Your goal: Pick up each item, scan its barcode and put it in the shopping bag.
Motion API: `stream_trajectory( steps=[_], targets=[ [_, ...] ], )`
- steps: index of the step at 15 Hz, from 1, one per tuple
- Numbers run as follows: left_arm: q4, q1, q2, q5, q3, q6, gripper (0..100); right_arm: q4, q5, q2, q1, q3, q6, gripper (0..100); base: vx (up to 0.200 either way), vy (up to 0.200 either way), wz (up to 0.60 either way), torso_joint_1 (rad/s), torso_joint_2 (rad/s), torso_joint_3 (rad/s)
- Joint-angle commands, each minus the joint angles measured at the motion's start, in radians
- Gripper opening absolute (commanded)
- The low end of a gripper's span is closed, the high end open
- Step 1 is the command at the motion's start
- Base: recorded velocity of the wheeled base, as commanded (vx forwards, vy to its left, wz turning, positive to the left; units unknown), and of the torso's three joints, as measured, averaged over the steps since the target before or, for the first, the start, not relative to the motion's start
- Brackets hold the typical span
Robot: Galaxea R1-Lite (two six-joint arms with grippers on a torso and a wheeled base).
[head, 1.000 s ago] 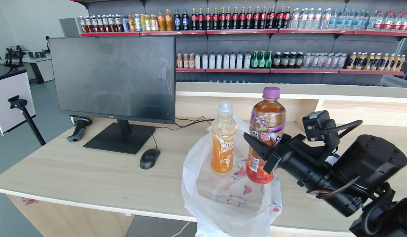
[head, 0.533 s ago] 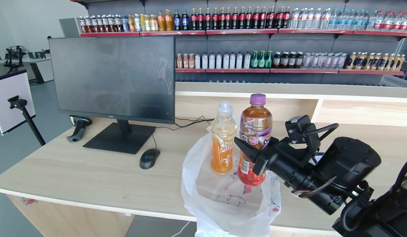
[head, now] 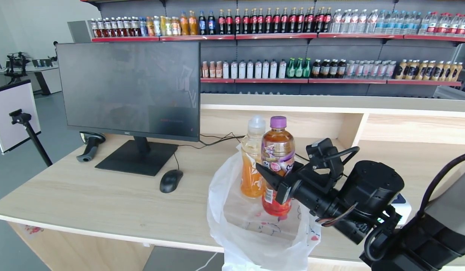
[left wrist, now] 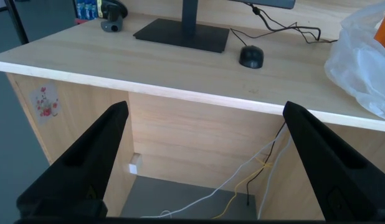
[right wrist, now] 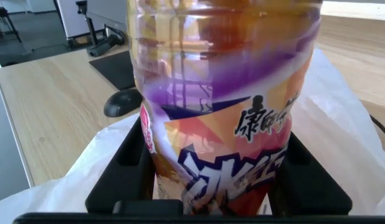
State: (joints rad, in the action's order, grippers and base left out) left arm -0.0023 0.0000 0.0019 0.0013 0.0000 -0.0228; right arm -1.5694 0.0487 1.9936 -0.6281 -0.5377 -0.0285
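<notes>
Two bottles are at the shopping bag (head: 232, 210), which lies open at the near edge of the surface (head: 85, 195), a little right of the middle. The first bottle, the orange bottle (head: 248, 173) with a pale cap, stands upright inside the bag on its far side. The second, the purple-cap bottle (head: 278, 150), is upright and is just beside the orange one on its right, partly in front of it. The right gripper (head: 281, 173) is clenched around the middle of this purple-cap bottle, on the label, with one finger on each side. In the right wrist view the label is close before the camera, and the two black fingers (right wrist: 127, 168) press against it from both sides. The lower end of the purple-cap bottle is inside the open mouth of the bag; I cannot tell if it touches the bottom.

The left gripper (left wrist: 205, 106) is released, its fingers spread wide with nothing between them. It is low, in front of the near edge of the surface, well apart from the bag.

On the left part of the surface a monitor (head: 128, 86) stands with a dark screen. A mouse (head: 171, 180) lies near its stand, between the monitor and the bag. A barcode scanner (head: 90, 145) sits at the far left, beside the monitor. Behind the surface, shelves (head: 330, 56) carry many rows of drinks.
</notes>
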Motion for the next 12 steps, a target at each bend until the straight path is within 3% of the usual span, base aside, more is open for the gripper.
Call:
stream_trajectory(
  steps=[1, 12],
  targets=[
    [-0.001, 0.000, 0.000, 0.000, 0.000, 0.000, 100, -0.001, 0.000, 0.024, 0.002, -0.004, -0.007, 0, 0.000, 0.000, 0.00, 0.000, 0.00, 0.000],
    [-0.001, 0.000, 0.000, 0.000, 0.000, 0.000, 100, -0.001, 0.000, 0.048, 0.010, 0.030, -0.007, 0, 0.000, 0.000, 0.00, 0.000, 0.00, 0.000]
  ],
)
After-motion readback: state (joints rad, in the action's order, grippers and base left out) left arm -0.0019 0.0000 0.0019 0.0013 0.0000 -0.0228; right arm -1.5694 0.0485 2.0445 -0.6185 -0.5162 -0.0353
